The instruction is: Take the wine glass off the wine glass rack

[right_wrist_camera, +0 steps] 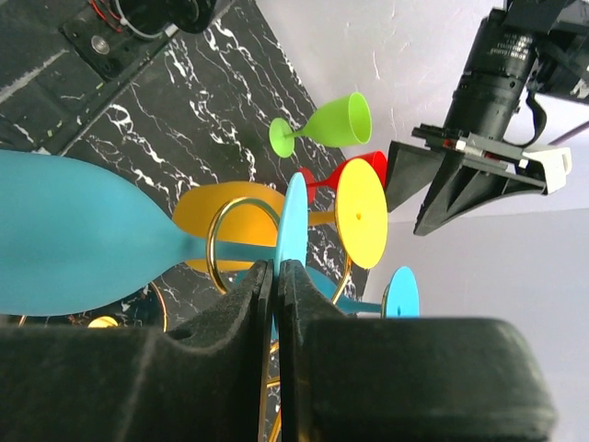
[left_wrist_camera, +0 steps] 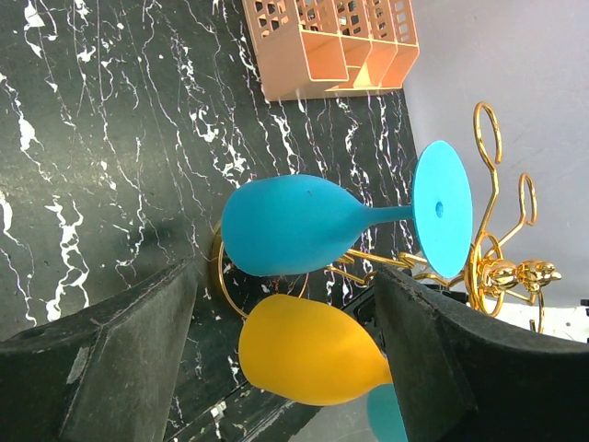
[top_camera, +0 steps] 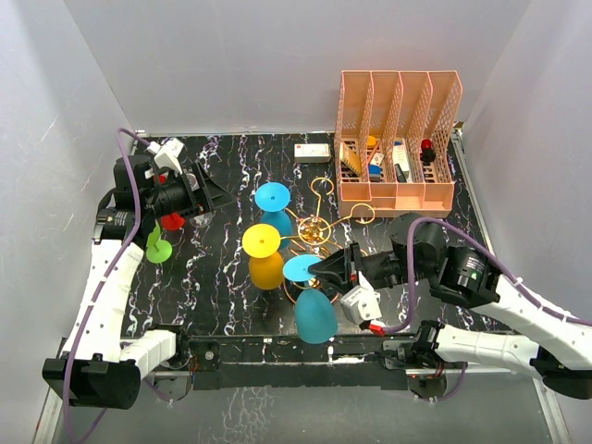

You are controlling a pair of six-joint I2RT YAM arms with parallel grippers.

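The gold wire wine glass rack [top_camera: 315, 229] stands mid-table with three glasses hanging from its arms. The teal wine glass [top_camera: 315, 316] hangs at the near side, its stem in a gold loop [right_wrist_camera: 241, 244]. My right gripper [top_camera: 321, 268] is shut edge-on on its thin round foot [right_wrist_camera: 293, 221], with the bowl [right_wrist_camera: 83, 235] hanging below. A yellow glass [top_camera: 266, 268] and a blue glass [top_camera: 274, 197] hang on the left side. My left gripper [top_camera: 211, 192] is open and empty, left of the rack, facing the blue glass [left_wrist_camera: 304, 226] and the yellow bowl [left_wrist_camera: 308, 350].
A green glass [top_camera: 158, 248] and a red glass [top_camera: 172, 220] sit on the table under the left arm. An orange slotted organizer [top_camera: 398, 139] stands at the back right. A small white box [top_camera: 313, 152] lies at the back.
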